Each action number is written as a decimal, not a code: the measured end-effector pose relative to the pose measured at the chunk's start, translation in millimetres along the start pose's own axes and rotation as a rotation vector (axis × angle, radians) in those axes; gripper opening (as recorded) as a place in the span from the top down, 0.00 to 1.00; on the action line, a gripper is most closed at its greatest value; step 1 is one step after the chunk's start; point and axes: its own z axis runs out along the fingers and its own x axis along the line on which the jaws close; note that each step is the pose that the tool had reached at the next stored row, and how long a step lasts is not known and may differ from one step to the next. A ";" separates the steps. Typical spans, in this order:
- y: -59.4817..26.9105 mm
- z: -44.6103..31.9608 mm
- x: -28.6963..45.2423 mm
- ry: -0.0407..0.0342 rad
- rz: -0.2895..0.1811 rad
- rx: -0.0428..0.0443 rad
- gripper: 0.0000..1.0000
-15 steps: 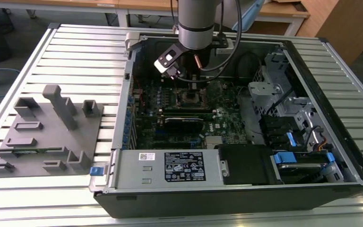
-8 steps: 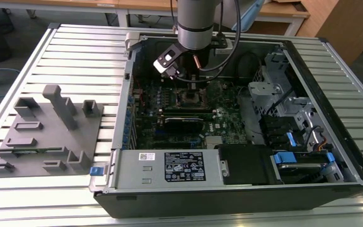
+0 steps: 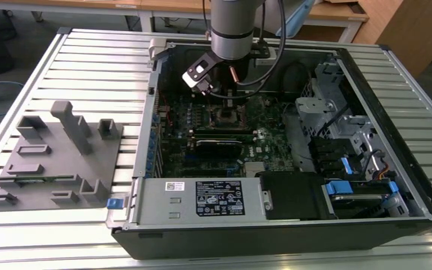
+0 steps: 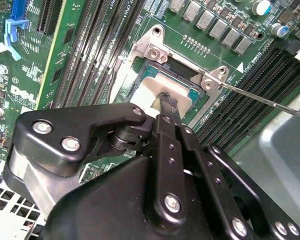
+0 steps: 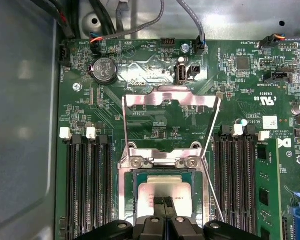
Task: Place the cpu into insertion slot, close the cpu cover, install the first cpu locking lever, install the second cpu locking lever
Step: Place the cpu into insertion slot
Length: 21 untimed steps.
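Note:
The cpu, a flat silvery square, lies in the insertion slot on the green motherboard; it also shows in the second wrist view. My gripper is shut, its two narrow black fingertips pressed together right over the middle of the cpu's top. Whether they touch it I cannot tell. The cpu cover stands open, tipped back from the slot's hinge side. A thin wire locking lever sticks out free beside the slot frame. In the exterior view the gripper hangs over the slot inside the open case.
Black memory slots flank the socket on both sides. A long black expansion card and the power supply lie nearer the case front. A drive cage with blue tabs fills the exterior view's right. A grey fixture tray sits outside the case.

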 end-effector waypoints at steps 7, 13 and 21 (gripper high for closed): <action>-0.1 1.7 0.1 0.0003 0.000 -0.0003 0.89; -0.1 1.3 0.0 0.0006 0.000 -0.0005 0.89; 0.9 -13.2 -0.4 0.0005 0.000 -0.0005 0.89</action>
